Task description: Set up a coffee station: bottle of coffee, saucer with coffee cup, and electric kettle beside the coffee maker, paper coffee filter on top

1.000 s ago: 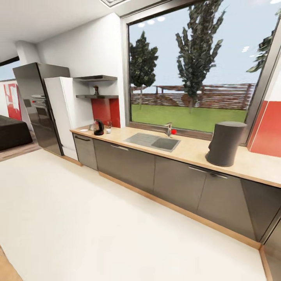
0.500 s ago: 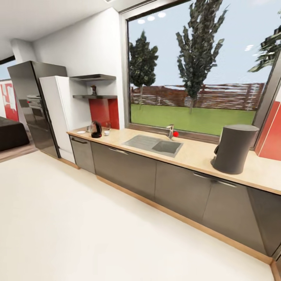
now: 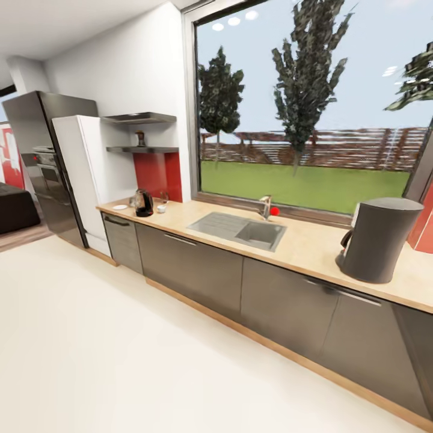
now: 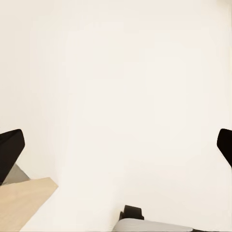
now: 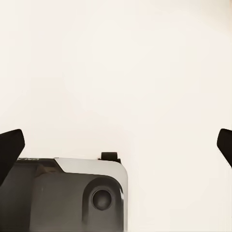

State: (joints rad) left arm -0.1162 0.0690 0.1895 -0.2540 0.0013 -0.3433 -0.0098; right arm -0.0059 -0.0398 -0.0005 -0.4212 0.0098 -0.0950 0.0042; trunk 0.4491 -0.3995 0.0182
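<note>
The dark grey coffee maker (image 3: pixel 376 240) stands at the right end of the light wood kitchen countertop (image 3: pixel 313 243). At the far left end, the black-lidded electric kettle (image 3: pixel 143 203) stands between the white saucer (image 3: pixel 120 207) and the small white coffee cup (image 3: pixel 161 208). Above them the bottle of coffee (image 3: pixel 140 139) stands on the dark kitchen shelf (image 3: pixel 144 149). The paper coffee filter is too small to make out from here. My left gripper (image 4: pixel 116 150) and right gripper (image 5: pixel 116 147) are open over pale floor, holding nothing.
A sink (image 3: pixel 237 228) with a faucet (image 3: pixel 265 207) lies mid-counter below the big window. A white fridge (image 3: pixel 84 180) and a dark oven tower (image 3: pixel 42 162) stand left of the counter. Wide pale floor (image 3: pixel 120 349) lies between me and the cabinets.
The whole head view has shifted as the camera moved: the counter looks closer and the coffee maker sits further right and lower in the picture. No object has moved.
</note>
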